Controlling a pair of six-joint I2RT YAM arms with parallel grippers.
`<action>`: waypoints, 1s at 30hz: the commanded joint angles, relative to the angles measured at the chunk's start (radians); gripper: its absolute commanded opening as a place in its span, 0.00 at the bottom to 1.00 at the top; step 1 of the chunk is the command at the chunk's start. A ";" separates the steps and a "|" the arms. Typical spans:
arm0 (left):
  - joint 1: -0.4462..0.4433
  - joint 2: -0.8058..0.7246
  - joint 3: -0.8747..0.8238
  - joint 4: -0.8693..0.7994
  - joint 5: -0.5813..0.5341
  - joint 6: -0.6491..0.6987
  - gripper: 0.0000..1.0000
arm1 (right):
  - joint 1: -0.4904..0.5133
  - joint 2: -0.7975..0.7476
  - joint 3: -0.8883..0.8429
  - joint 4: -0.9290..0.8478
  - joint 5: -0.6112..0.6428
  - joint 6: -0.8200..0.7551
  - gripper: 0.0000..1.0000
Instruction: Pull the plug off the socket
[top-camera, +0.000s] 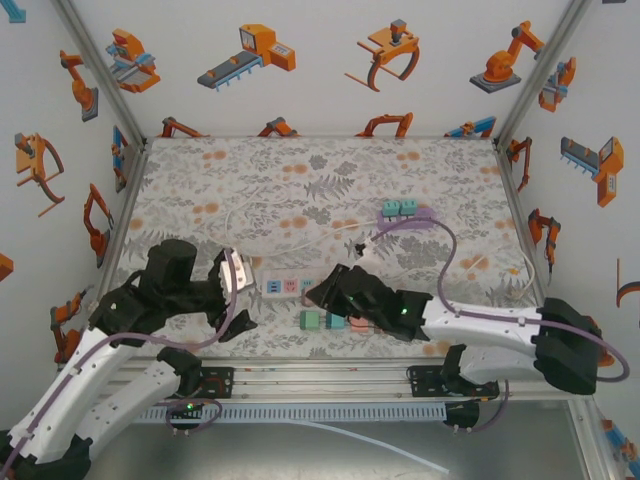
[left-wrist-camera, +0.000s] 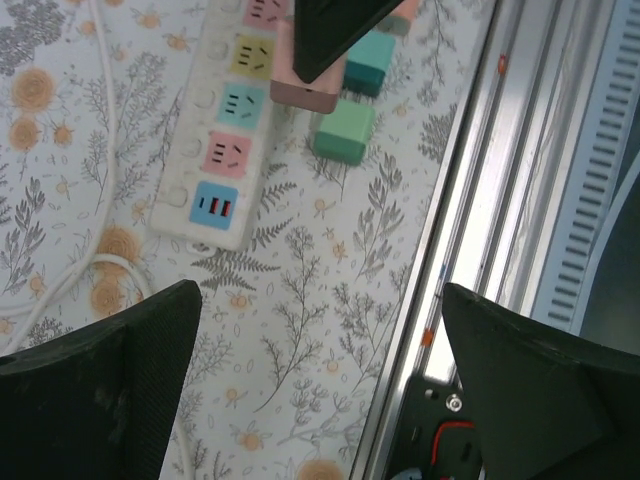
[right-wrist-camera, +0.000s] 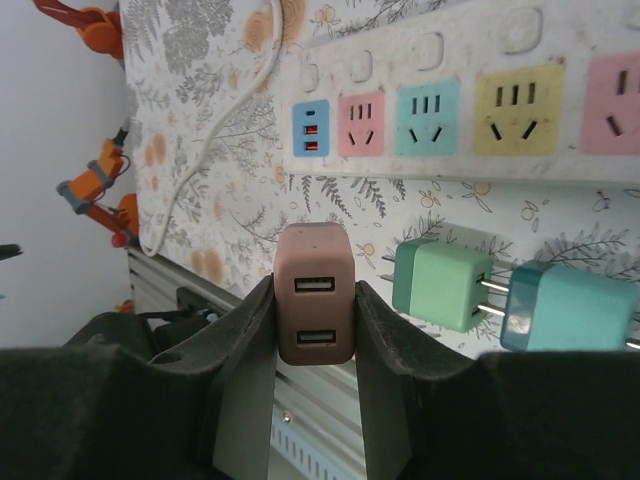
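My right gripper (right-wrist-camera: 315, 300) was clamped on the pink plug (right-wrist-camera: 315, 265), a finger pressed to each side, low in the centre of the right wrist view. The plug was off the power strip (right-wrist-camera: 450, 110), which ran along the top of that frame. A green plug (right-wrist-camera: 435, 285) and a teal plug (right-wrist-camera: 565, 305) lay just beside each other at lower right. In the left wrist view my left gripper (left-wrist-camera: 320, 300) stood wide open, holding nothing, below the strip.
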 joint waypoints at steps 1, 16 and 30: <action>-0.005 -0.031 0.020 -0.129 0.018 0.160 0.98 | 0.048 0.083 0.067 0.108 0.123 0.034 0.23; -0.005 -0.074 -0.041 -0.142 -0.008 0.237 0.97 | 0.106 0.411 0.231 0.107 0.109 0.044 0.23; -0.006 -0.070 -0.071 -0.093 -0.011 0.227 0.97 | 0.106 0.494 0.270 0.012 0.068 0.098 0.33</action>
